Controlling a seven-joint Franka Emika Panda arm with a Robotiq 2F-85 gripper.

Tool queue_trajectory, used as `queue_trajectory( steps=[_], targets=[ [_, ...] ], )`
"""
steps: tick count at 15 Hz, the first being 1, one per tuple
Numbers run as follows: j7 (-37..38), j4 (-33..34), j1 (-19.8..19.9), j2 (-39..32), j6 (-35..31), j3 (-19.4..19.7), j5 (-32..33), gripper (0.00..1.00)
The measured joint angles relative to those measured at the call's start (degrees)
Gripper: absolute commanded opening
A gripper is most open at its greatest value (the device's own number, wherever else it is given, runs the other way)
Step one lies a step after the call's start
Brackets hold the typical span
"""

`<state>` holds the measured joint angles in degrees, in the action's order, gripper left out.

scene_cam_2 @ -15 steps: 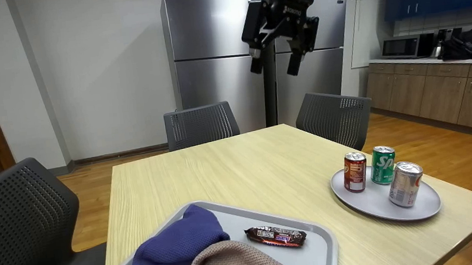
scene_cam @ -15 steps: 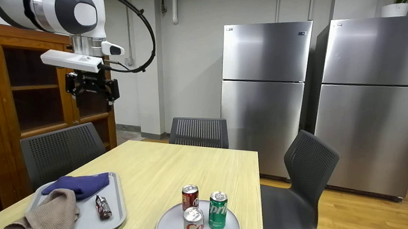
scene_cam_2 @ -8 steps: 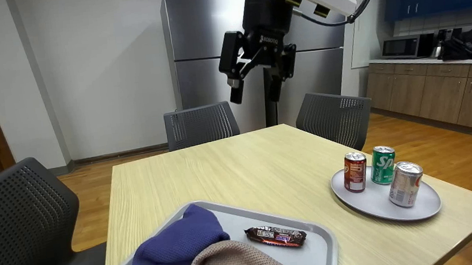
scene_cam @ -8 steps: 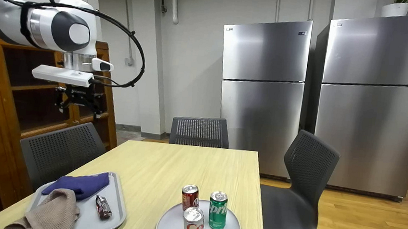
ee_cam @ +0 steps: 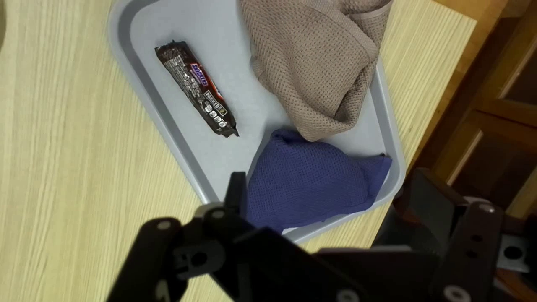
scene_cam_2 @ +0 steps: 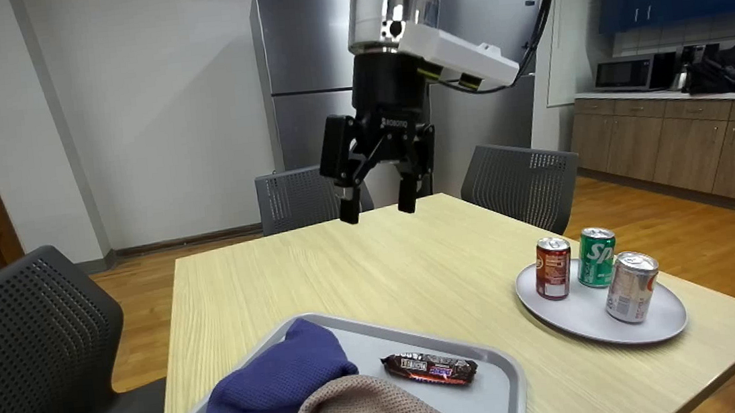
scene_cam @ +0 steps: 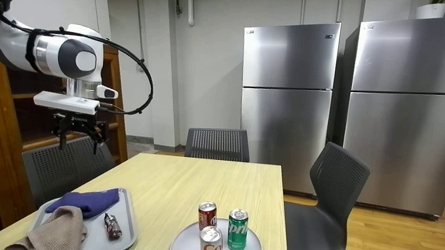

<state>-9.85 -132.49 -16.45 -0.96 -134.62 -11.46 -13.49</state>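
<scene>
My gripper [scene_cam: 78, 149] is open and empty, pointing down in the air above the table. It also shows in an exterior view [scene_cam_2: 378, 211]. In the wrist view the gripper [ee_cam: 329, 184] has its fingers wide apart, and the blue cloth [ee_cam: 308, 184] appears between them, well below. The blue cloth lies on a grey tray [ee_cam: 218, 163] with a brown cloth [ee_cam: 314, 63] and a dark Snickers bar [ee_cam: 196, 89]. The gripper touches nothing. The Snickers bar lies flat, apart from both cloths, in both exterior views [scene_cam: 112, 226] [scene_cam_2: 429, 368].
A round grey plate [scene_cam_2: 577, 314] on the table holds a red-brown can [scene_cam_2: 553, 268], a green Sprite can [scene_cam_2: 596, 257] and a silver Coke can [scene_cam_2: 631, 285], all upright. Chairs [scene_cam: 218, 143] stand round the table [scene_cam: 199, 181]. A wooden cabinet [scene_cam: 37, 99] stands behind the arm.
The arm and gripper have moved down steadily toward the table, and slightly to the left in both exterior views. The gripper has stayed open. The tray, plate and their things have not moved.
</scene>
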Motion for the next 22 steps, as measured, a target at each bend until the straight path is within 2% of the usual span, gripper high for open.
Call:
queue_trajectory(
  steps=[14, 22],
  targets=[
    [0.3, 2.8, -0.2, -13.4, -7.2, -4.4, 1.0, 1.00],
    [5.7, 4.0, -1.6, -20.4, -8.3, -4.4, 6.7, 1.00]
  ],
)
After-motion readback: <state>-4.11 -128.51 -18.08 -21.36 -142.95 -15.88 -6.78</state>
